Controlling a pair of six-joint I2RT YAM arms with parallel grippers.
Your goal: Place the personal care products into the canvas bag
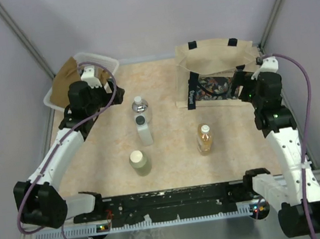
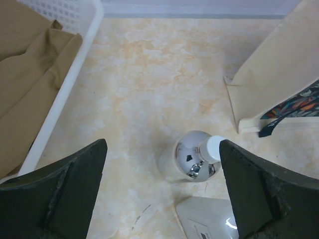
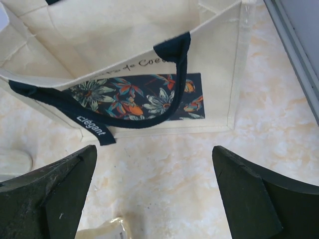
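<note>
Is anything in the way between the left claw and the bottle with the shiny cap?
No, nothing visible is. Only bare tabletop shows between the open left gripper and the clear bottle, which stands just ahead of its fingers.

You had a white plastic tub (image 1: 104,58) at the upper left of the top view. A brown cloth (image 1: 64,85) lay bunched inside it. The tub stood on the beige marbled tabletop (image 1: 178,164).

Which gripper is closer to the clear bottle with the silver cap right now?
Left. The left gripper hangs open just left of the clear bottle, with nothing between them. The right gripper is open far across the table, at the front of the canvas bag.
</note>
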